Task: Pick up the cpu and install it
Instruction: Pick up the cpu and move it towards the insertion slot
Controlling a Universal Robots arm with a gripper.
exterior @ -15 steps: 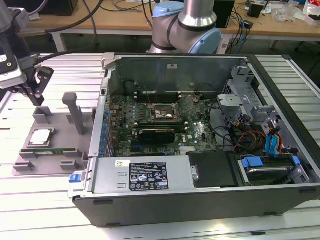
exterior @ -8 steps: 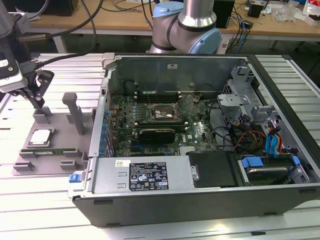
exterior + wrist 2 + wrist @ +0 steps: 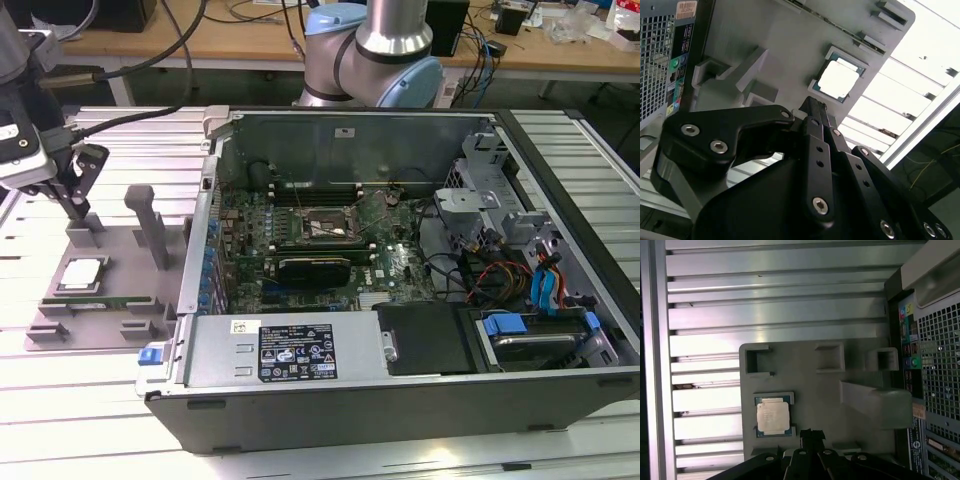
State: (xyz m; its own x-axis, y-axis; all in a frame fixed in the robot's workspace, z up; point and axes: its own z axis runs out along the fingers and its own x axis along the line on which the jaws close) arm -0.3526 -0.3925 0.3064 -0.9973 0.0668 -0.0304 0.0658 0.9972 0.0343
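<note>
1. We see the black metal claw [image 3: 78,208] of the arm at the exterior view's left, hanging over the far part of a flat grey plastic fixture plate [image 3: 120,318].
2. In both wrist views the fingers of the claw [image 3: 812,104] [image 3: 811,433] look pressed together into one narrow tip, with nothing between them.
3. The small, flat, square, silver-grey cpu [image 3: 82,273] with a thin green rim lies face up in a shallow square recess of the fixture plate [image 3: 810,370].
4. In both wrist views the cpu [image 3: 839,80] [image 3: 773,417] sits just beside the claw tip and apart from it.
5. A long narrow green memory stick [image 3: 100,300] lies on the plate just beside the cpu, on the side nearer the exterior camera.
6. A grey upright post [image 3: 150,228] rises from the plate between the cpu and the open dark metal computer case [image 3: 400,400].
7. Inside the case, the black-framed square socket [image 3: 328,226] sits on the green board.
8. Plate and case both stand on the ribbed aluminium counter [image 3: 60,400].
</note>
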